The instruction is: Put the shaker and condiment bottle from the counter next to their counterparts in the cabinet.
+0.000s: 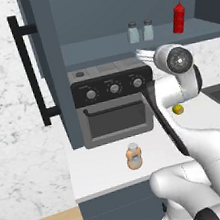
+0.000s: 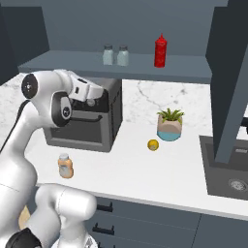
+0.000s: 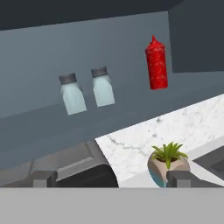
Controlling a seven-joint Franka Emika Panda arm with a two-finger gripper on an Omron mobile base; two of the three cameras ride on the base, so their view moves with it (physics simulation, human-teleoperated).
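Two shakers point(image 1: 140, 31) stand together on the cabinet shelf point(image 1: 101, 46), upper centre; the orange bottle point(image 1: 133, 156) remains on the bench point(image 1: 99, 169). End effector point(image 2: 99, 92) open, empty.

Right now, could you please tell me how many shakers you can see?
2: both stand side by side on the cabinet shelf, the left shaker beside the right shaker, left of the red squeeze bottle.

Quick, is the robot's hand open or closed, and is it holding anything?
End effector: open, holding nothing; both shakers already stand on the cabinet shelf.
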